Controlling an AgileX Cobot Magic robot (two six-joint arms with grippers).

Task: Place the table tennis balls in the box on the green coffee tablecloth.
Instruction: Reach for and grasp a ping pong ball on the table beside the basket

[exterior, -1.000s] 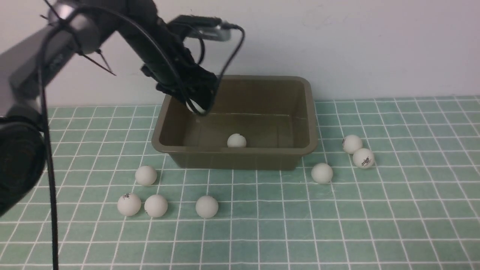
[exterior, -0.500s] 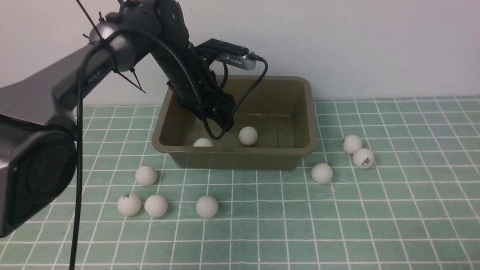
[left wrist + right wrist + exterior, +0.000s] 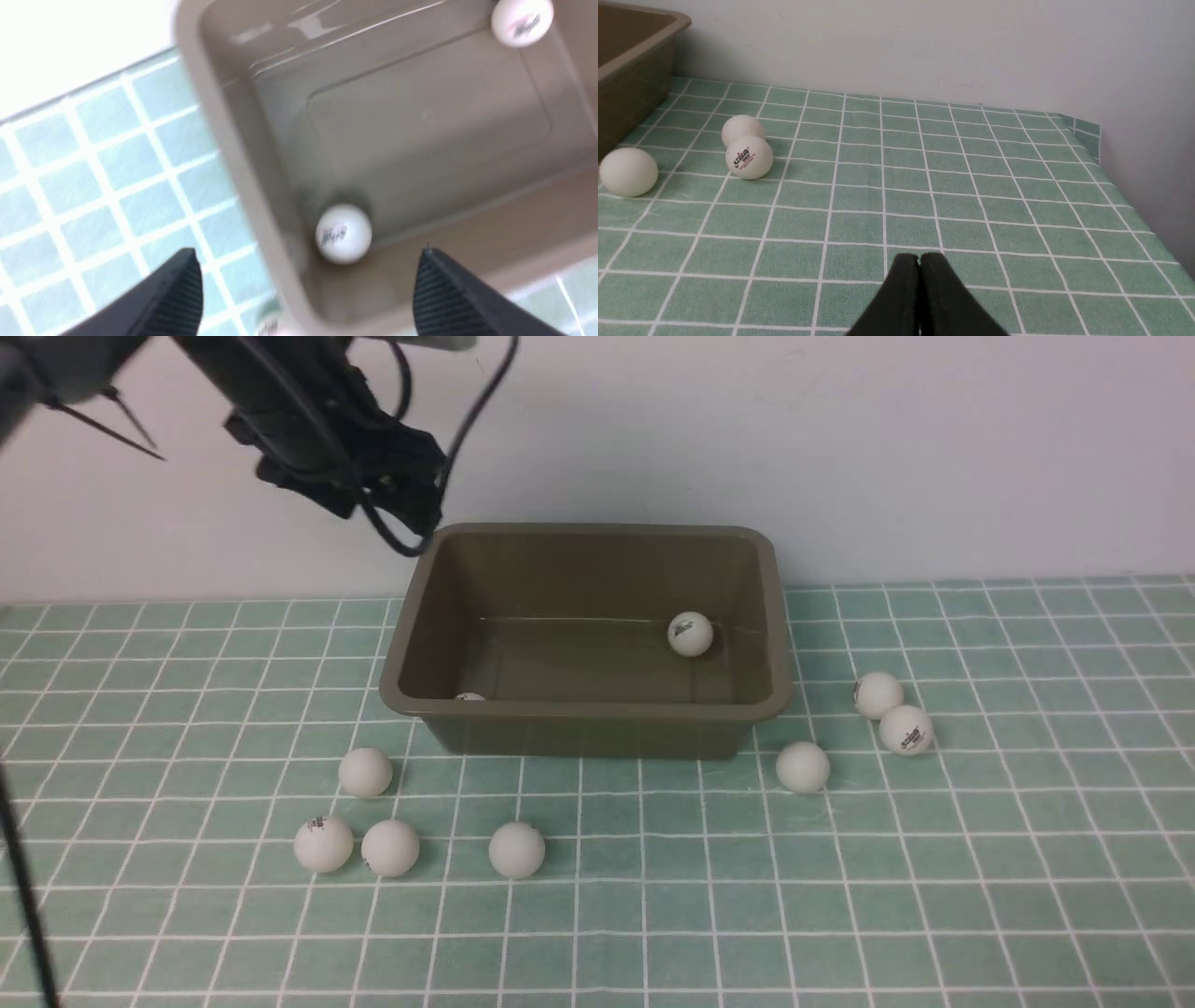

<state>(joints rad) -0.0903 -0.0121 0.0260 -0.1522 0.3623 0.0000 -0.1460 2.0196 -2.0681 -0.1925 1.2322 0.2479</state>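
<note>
Matte white table tennis balls (image 3: pixel 516 849) are found in two places: two inside the olive-brown box (image 3: pixel 579 735) and seven on the green coffee tablecloth (image 3: pixel 840 915) around it. The front view is read as a clock face, with twelve toward the pale wall (image 3: pixel 840 448). Within the box, a logo-marked ball (image 3: pixel 691 634) is seen on the floor toward two o'clock, close to the far wall. A half-hidden ball (image 3: pixel 470 696) is tucked behind the near rim at seven o'clock, only its top being shown.

Outside, four balls are spread at the box's seven o'clock. A lone ball (image 3: pixel 365 772) is placed near the near left corner. A printed ball (image 3: pixel 323 844) is set close beside its neighbour ball (image 3: pixel 389 847) farther toward six, and a fourth ball (image 3: pixel 516 849) is apart at their three o'clock.

At the box's four o'clock three more are laid: a corner ball (image 3: pixel 802 766) near the near right corner, and a touching pair, a plain ball (image 3: pixel 878 695) with a stamped ball (image 3: pixel 905 729) at its five o'clock.

The left gripper (image 3: pixel 307 255) is held raised over the box's left end, toward eleven o'clock, its jaws spread wide with nothing between them. The right gripper (image 3: pixel 919 257) is seen only in its own wrist view: its jaws are pressed together on nothing, raised over bare cloth, well apart from the three right-hand balls
</note>
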